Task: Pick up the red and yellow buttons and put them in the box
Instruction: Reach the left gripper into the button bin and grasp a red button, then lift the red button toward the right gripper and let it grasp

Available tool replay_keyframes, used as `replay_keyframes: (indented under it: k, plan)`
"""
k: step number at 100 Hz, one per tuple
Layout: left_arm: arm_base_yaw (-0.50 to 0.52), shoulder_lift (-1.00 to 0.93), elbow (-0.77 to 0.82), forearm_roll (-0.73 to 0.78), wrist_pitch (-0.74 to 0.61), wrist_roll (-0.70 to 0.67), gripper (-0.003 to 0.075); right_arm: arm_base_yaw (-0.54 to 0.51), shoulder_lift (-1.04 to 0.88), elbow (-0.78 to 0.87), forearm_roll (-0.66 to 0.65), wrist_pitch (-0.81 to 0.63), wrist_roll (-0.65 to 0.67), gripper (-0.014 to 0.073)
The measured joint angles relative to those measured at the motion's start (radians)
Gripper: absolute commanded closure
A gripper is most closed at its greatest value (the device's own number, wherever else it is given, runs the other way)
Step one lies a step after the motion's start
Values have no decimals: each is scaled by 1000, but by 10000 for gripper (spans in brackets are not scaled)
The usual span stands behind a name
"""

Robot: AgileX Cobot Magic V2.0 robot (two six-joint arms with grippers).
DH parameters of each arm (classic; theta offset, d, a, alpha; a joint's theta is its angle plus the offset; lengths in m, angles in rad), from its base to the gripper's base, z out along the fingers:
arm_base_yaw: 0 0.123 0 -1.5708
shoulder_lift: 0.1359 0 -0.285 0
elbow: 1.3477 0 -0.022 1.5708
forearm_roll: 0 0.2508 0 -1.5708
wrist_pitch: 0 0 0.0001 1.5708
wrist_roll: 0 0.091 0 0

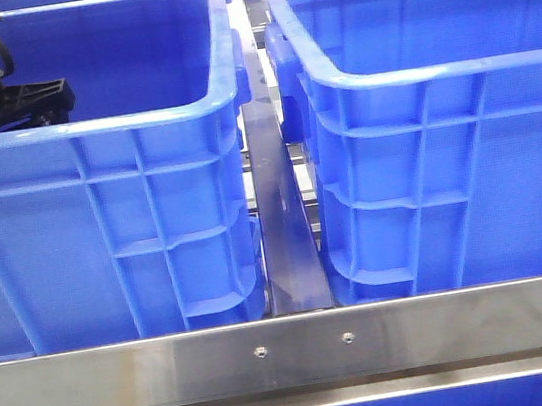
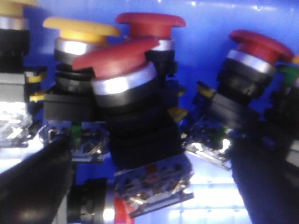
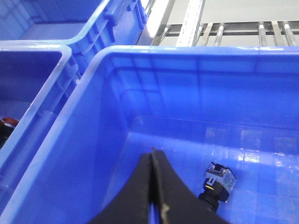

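Hovering w/ fingers spread wide, the left gripper (image 2: 149, 186) has a red button (image 2: 122, 70) sitting right between them, not gripped. Just past it: a yellow button (image 2: 80, 29) and 2 more red ones. Right gripper (image 3: 153, 186) is pinched closed, empty, inside the right box (image 3: 196, 60), w/ 1 button unit (image 3: 217, 182) just beside its tips.

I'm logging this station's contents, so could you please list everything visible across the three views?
Crates: two, blue, side by side; left crate, right crate.
Red buttons: three at least, red, in the pile under the left wrist camera.
Yellow buttons: two at least, yellow, same pile.
Single part: one, black and clear, right crate floor.
Steel rail: one, silver, in front.
Left end effector: open, over the pile.
Right end effector: shut, empty.
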Motion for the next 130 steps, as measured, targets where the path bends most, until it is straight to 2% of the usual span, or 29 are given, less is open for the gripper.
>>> replay_keyframes:
  k: [8, 27, 41, 70, 99, 111, 130]
  plan:
    - [0, 1, 0, 0, -2, 0, 160, 0, 0, 0, 0, 0, 0, 655]
    - [0, 1, 0, 0, -5, 0, 457, 0, 0, 0, 0, 0, 0, 655]
    - [0, 1, 0, 0, -8, 8, 576, 0, 0, 0, 0, 0, 0, 655]
    - [0, -50, 0, 0, 11, 56, 594, 0, 0, 0, 0, 0, 0, 655]
    - [-85, -234, 0, -17, 95, 239, 594, 0, 0, 0, 0, 0, 0, 655]
    - [-134, -303, 0, -100, 112, 364, 594, 0, 0, 0, 0, 0, 0, 655]
    - [-198, -342, 0, -328, 181, 615, 594, 0, 0, 0, 0, 0, 0, 655]
